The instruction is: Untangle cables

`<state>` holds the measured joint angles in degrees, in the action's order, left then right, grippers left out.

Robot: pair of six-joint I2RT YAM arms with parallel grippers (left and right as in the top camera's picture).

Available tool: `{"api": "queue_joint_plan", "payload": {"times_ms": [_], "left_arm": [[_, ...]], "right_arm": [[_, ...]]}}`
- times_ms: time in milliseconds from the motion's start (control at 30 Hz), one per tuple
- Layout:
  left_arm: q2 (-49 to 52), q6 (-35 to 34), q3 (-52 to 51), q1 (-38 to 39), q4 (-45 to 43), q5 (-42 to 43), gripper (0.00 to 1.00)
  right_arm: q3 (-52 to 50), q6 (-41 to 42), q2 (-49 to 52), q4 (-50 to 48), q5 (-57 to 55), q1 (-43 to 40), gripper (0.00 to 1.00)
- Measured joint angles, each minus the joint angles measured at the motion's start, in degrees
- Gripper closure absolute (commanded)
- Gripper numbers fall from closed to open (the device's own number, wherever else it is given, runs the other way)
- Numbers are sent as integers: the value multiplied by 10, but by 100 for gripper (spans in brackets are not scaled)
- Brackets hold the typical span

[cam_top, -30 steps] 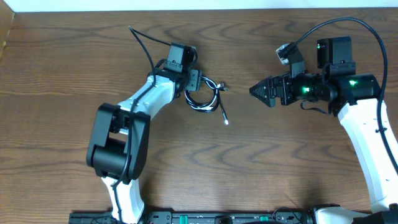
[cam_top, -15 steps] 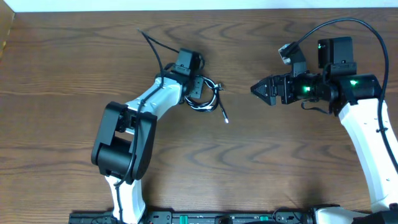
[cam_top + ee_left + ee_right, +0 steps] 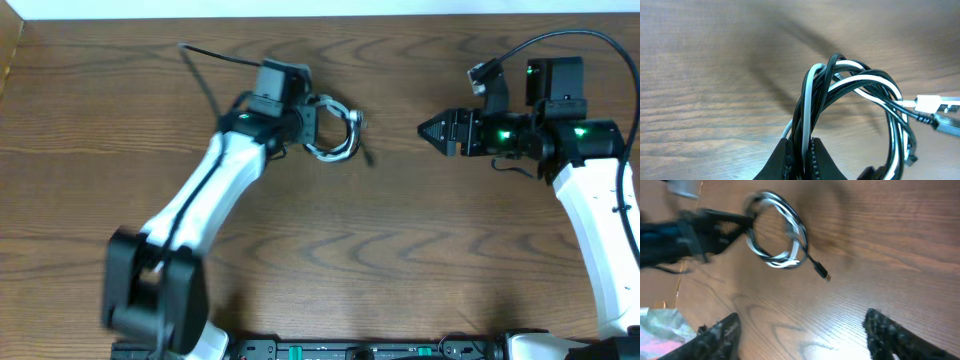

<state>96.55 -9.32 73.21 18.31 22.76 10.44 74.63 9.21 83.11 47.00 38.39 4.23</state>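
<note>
Cables (image 3: 850,85) pinched in left tool (image 3: 801,146); right tool (image 3: 804,331) apparently open.

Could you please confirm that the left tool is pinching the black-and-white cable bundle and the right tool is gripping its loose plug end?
Not quite. The left tool does pinch the cable bundle, but the right tool grips nothing: the right wrist view shows it open, well apart from the plug end.

Above the brown wood-grain table (image 3: 705,75) the coiled black and white cables (image 3: 860,80) hang, shadowing its surface.
</note>
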Motion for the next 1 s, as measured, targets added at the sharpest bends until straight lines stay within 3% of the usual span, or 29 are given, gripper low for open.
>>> {"api": "queue_joint_plan", "payload": {"times_ms": [100, 367, 467, 733, 1000], "left_arm": [[-51, -32, 0, -9, 1, 76, 93], [-50, -76, 0, -8, 59, 225, 93], [-50, -85, 0, -8, 60, 256, 93], [-50, -145, 0, -4, 71, 254, 92], [-50, -187, 0, -4, 73, 266, 93]], "right_arm": [[0, 7, 0, 0, 0, 11, 31], [0, -15, 0, -21, -1, 15, 31], [0, -30, 0, -26, -1, 15, 38], [0, -45, 0, -54, 10, 39, 56], [0, 10, 0, -90, 14, 82, 61]]}}
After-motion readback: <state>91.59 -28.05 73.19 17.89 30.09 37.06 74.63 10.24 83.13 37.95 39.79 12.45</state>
